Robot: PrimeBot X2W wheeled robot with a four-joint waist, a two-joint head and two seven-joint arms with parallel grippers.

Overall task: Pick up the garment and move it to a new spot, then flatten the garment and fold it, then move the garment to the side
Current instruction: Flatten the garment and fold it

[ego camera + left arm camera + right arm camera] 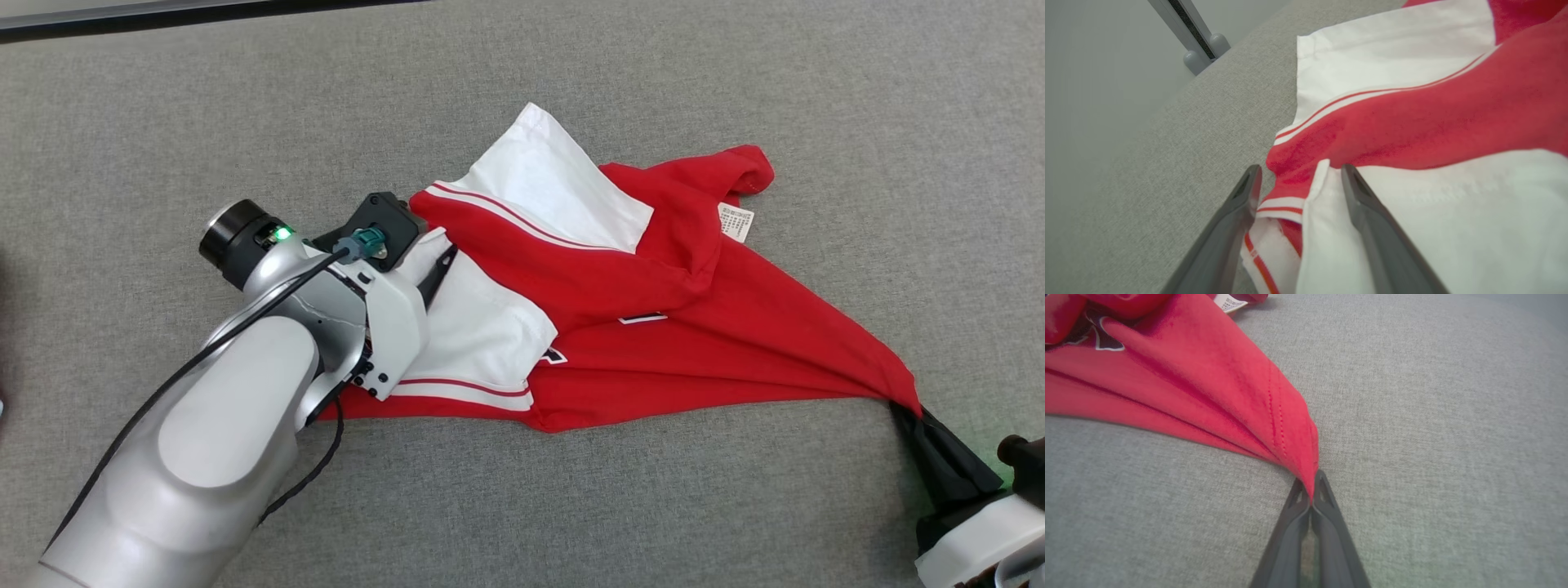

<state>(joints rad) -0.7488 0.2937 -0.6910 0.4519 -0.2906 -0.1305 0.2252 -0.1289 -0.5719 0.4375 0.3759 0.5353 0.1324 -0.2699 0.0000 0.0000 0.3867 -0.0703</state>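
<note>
The garment (694, 327) is a red shirt with white, red-striped sleeves, lying crumpled on the grey cloth table (522, 506). My left gripper (1299, 173) stands open over the garment's left side, its fingers straddling a white sleeve edge (1323, 196); in the head view one finger (439, 273) pokes out past the wrist onto the white sleeve. My right gripper (1311, 486) is shut on a red corner of the garment (1274, 416) at the lower right (908, 412), and the cloth runs taut from it in pleats.
The grey table surface (1433, 416) spreads on all sides of the garment. A dark rail (122, 12) runs along the table's far edge, and a grey bar with rounded feet (1198, 45) stands beyond the table's edge.
</note>
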